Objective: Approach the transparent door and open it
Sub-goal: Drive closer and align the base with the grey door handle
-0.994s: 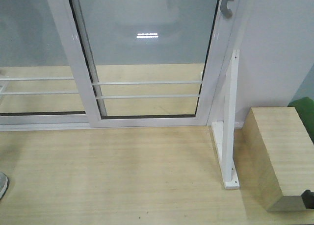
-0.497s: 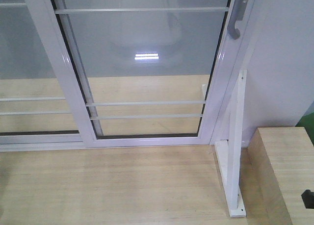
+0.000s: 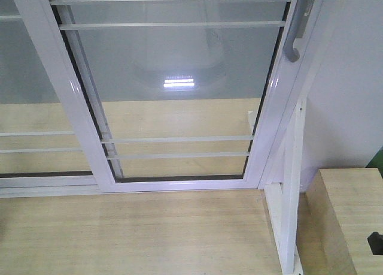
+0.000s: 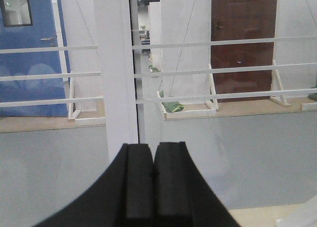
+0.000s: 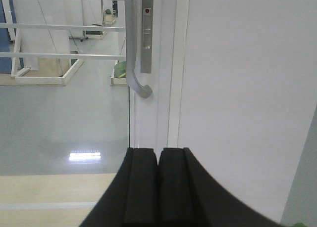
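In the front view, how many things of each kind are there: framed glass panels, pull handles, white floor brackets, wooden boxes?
Framed glass panels: 2, the transparent door and the panel without a handle
Grey pull handle: 1
White floor bracket: 1
Wooden box: 1
Total: 5

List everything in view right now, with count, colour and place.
Transparent sliding glass door: one, clear glass in a white metal frame, centre of the front view.
Curved grey pull handle: one, grey, on the door's right stile.
White-framed glass panel without handle: one, white, left of the door.
White metal support bracket: one, white, right of the door.
Pale wooden box: one, light wood, lower right.
Pale wooden floor: one, light wood, foreground.
Left black gripper: one, black, shut, facing the glass.
Right black gripper: one, black, shut, below the handle.
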